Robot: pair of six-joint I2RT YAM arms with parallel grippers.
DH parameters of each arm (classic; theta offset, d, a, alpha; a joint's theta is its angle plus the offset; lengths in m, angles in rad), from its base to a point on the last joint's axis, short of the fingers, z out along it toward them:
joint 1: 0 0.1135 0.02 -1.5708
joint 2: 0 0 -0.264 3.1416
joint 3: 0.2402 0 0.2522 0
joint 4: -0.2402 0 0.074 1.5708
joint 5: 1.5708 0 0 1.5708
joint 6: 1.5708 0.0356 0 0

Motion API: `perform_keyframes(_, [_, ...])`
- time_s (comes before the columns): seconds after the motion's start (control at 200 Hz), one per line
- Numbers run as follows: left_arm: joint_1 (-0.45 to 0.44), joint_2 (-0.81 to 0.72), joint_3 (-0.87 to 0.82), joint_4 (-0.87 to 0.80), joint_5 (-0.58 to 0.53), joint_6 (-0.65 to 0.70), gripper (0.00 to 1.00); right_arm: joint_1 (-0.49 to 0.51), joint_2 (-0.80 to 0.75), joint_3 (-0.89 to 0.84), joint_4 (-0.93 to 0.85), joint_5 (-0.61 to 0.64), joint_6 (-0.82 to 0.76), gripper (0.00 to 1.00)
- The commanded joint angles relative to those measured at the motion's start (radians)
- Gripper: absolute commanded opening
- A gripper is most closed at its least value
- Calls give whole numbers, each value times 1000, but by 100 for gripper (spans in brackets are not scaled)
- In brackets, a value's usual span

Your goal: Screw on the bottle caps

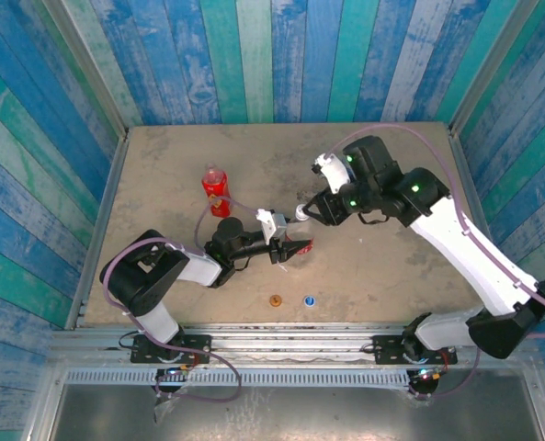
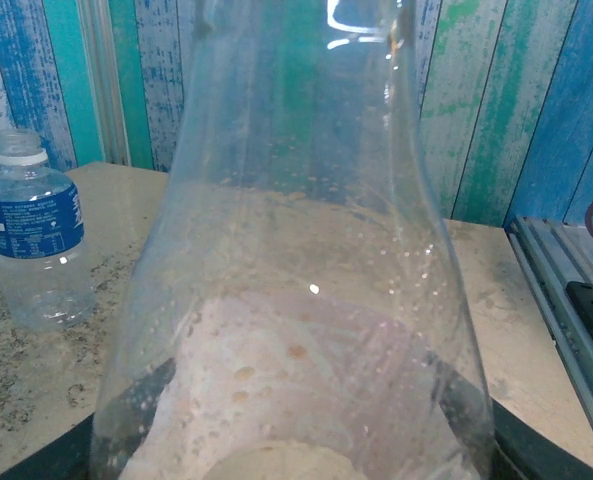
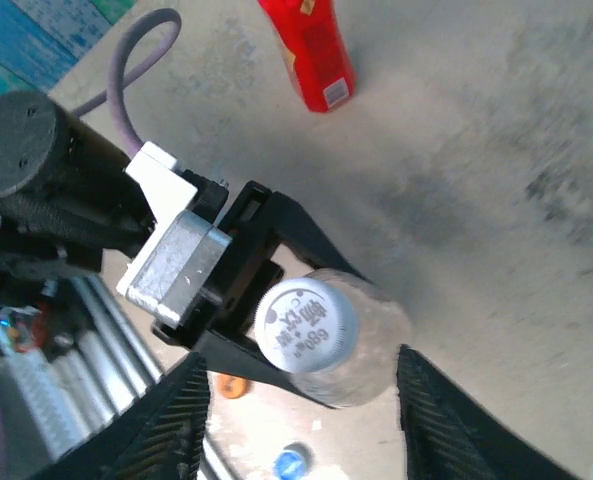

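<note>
My left claw pinches the clear bottle upright mid-bench, white cap on its neck. My right claw is spread above the cap, no contact. Looks mid-tighten: next, close squarely on the cap and twist.

A speckled beige tabletop, mottled with darker grey patches, is the surface. Walls of vertical planks, painted blue, teal and white and worn in places, rise along its far, left and right edges. A grooved metal rail runs along the near edge, and a dull grey metal panel lies just outside it.
</note>
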Motion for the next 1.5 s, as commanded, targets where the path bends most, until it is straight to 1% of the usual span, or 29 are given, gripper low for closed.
perform_keyframes(0.0, [-3,-14,-13,-64,40,-1,61,-32,-11,8,5,36,-64,44])
perform_keyframes(0.07, [-4,-14,-16,-66,37,1,61,-50,21,36,-6,-53,-34,43])
perform_keyframes(0.18, [-4,-10,-15,-61,34,2,61,-50,70,58,-29,-134,-5,41])
perform_keyframes(0.275, [-3,-7,-13,-57,35,1,61,-50,95,52,-34,-165,5,36])
perform_keyframes(0.436, [-4,-11,-13,-63,36,3,61,-53,123,47,-35,-196,18,32])
perform_keyframes(0.601, [-4,-16,-19,-60,33,-2,61,-55,118,24,-42,-199,25,27])
perform_keyframes(0.786, [-4,-16,-18,-58,26,-10,61,-61,98,-16,-54,-219,35,26])
perform_keyframes(0.871, [-3,-11,-16,-47,30,-21,61,-63,91,-27,-66,-222,47,23])
perform_keyframes(0.986, [-5,3,-14,-26,36,-34,60,-62,76,-38,-80,-251,54,22])
perform_keyframes(1.212, [-3,11,-4,-36,38,-29,60,-59,38,-50,-62,-291,73,22])
perform_keyframes(1.272, [-3,11,-5,-38,40,-28,60,-60,33,-49,-56,-273,82,22])
perform_keyframes(1.332, [-3,11,-4,-37,44,-28,60,-59,30,-44,-59,-246,86,27])
perform_keyframes(1.492, [-3,12,-1,-45,49,-20,61,-60,35,-32,-55,-194,99,28])
